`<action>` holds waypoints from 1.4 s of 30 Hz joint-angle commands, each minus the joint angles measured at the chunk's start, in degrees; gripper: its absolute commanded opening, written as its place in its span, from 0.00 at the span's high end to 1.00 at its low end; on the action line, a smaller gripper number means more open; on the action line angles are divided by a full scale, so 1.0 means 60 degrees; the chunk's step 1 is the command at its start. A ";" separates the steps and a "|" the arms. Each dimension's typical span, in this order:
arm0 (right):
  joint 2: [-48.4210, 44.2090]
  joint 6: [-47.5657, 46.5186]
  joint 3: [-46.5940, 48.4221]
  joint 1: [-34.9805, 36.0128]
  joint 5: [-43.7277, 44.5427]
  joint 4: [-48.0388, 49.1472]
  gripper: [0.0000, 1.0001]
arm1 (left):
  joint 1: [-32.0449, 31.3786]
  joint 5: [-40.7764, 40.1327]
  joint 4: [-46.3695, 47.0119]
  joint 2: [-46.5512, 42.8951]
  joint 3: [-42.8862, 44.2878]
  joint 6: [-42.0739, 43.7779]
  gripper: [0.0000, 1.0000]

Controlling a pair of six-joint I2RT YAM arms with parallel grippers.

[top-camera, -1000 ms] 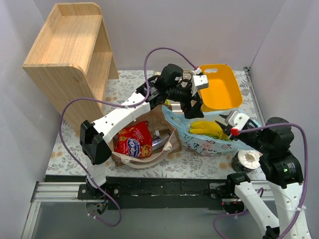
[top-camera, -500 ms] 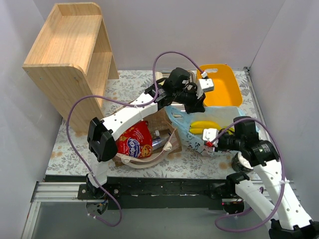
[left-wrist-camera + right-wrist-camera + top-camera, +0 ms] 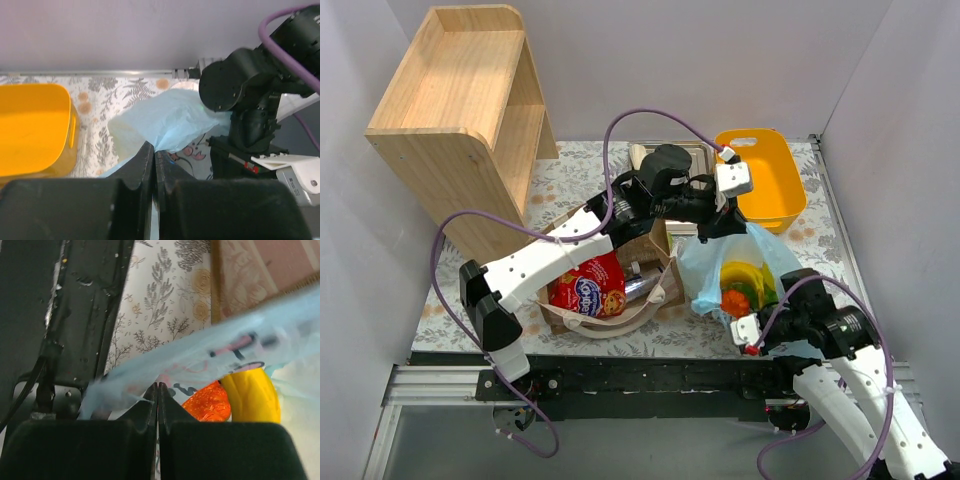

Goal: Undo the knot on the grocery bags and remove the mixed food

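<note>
Since the last frames the right hand (image 3: 748, 330) has swung to the near edge of the table (image 3: 825, 235). It and the left hand (image 3: 717, 222) each stay clenched on film of the blue bag (image 3: 700, 275), with the mouth stretched open between them. No knot shows, so it is likely undone, and the bananas (image 3: 740, 274) and pumpkin (image 3: 735, 298) lie exposed inside. The tub (image 3: 775, 195) crowds the far side and the paper bag (image 3: 655, 290) touches on the left, leaving open room only to the right and at the near side.
</note>
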 commanded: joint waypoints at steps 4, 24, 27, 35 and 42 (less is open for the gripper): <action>-0.0929 0.0050 0.0264 0.0034 0.0081 0.0233 0.99 | -0.0169 -0.0393 0.0466 -0.0632 0.0395 0.0048 1.00; 0.0873 0.5562 0.0792 0.0020 0.3686 0.4910 0.59 | -0.0095 -0.1843 0.1784 -0.1732 -0.2551 -0.0141 0.99; 0.0946 0.6455 0.1290 0.0034 0.4068 0.4853 0.52 | -0.0096 -0.1932 0.1902 -0.1732 -0.2667 -0.0301 0.95; 0.2702 0.7043 0.1644 0.0078 0.5694 0.3008 0.48 | -0.0081 -0.1991 0.2092 -0.1585 -0.2712 -0.0463 0.88; 0.3377 0.7189 0.0955 0.0107 0.6572 0.2830 0.46 | -0.0095 -0.1946 0.2107 -0.1497 -0.2639 -0.0376 0.87</action>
